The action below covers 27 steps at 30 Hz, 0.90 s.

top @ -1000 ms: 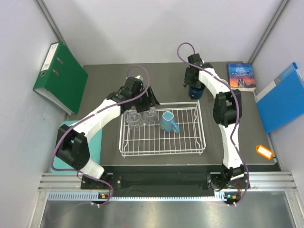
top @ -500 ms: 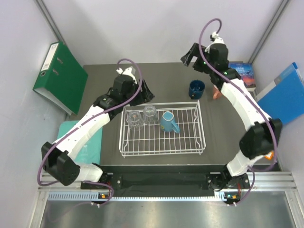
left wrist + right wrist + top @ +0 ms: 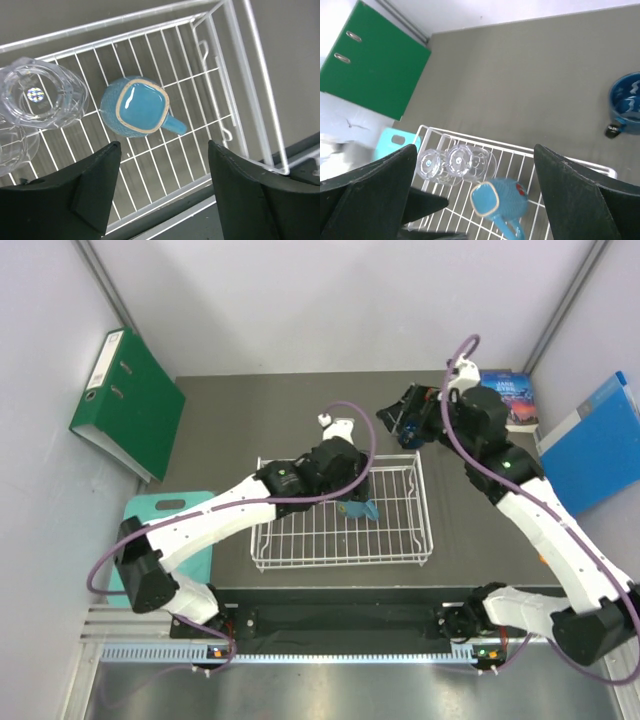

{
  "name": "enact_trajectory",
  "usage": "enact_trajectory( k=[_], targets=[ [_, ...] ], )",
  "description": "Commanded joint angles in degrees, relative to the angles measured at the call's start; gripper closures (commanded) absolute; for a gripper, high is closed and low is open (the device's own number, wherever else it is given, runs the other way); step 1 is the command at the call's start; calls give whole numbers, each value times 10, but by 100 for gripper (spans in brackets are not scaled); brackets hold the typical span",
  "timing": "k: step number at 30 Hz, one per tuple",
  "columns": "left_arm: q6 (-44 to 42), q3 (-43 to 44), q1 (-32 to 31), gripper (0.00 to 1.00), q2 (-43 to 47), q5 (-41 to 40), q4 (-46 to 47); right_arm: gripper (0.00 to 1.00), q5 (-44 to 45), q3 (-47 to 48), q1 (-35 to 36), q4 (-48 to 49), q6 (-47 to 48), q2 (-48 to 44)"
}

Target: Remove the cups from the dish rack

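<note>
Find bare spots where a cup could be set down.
Widest free patch: the table behind the rack, between the green binder and the dark blue mug. The rack's near rows are bare too. Crowded: its far side, with glasses beside the light blue mug.

Only lettering on the book (image 3: 515, 400) cover (far right corner, partly behind an arm), tiny, perhaps reading "JANE EYRE".

Four drinking vessels, one dish rack (image 3: 330, 536), four other items.
In the rack: two clear tumblers (image 3: 431, 165) (image 3: 461, 160), one light blue mug (image 3: 134, 106). On the tabletop (image 3: 230, 410) at the rack's 1 o'clock: one dark blue mug (image 3: 626, 102). Around them: one green binder (image 3: 125, 400), one blue folder (image 3: 595, 445), one book (image 3: 507, 400), one teal board (image 3: 148, 508).
</note>
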State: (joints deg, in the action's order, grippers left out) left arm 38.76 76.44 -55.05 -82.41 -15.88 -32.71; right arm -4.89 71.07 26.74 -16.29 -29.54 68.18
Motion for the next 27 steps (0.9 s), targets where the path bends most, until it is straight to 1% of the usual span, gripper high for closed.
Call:
enact_trajectory(
  k=[1,5,8,9,10,14,19,23,27],
  targets=[
    [-8,50,-25,24,-52,-78,-67,1,37,-8,7,-37,19,-77],
    [5,98,-26,19,-100,-102,-109,0,37,-21,8,-74,33,-115],
    [17,111,-26,14,-120,-115,-110,0,23,-37,8,-84,41,-144],
    [24,114,-26,3,-127,-123,-111,0,16,-40,7,-86,43,-150],
    [27,125,-26,2,-139,-124,-111,0,10,-45,8,-90,43,-160],
    [41,145,-28,1,-177,-112,-101,0,5,-60,34,-86,36,-190],
    [50,169,-28,2,-225,-105,-90,0,6,-80,45,-89,24,-232],
    [70,183,-28,4,-246,-108,-105,0,9,-88,48,-98,21,-248],
    [81,173,-28,5,-254,-113,-113,0,15,-96,48,-96,17,-252]
  ],
)
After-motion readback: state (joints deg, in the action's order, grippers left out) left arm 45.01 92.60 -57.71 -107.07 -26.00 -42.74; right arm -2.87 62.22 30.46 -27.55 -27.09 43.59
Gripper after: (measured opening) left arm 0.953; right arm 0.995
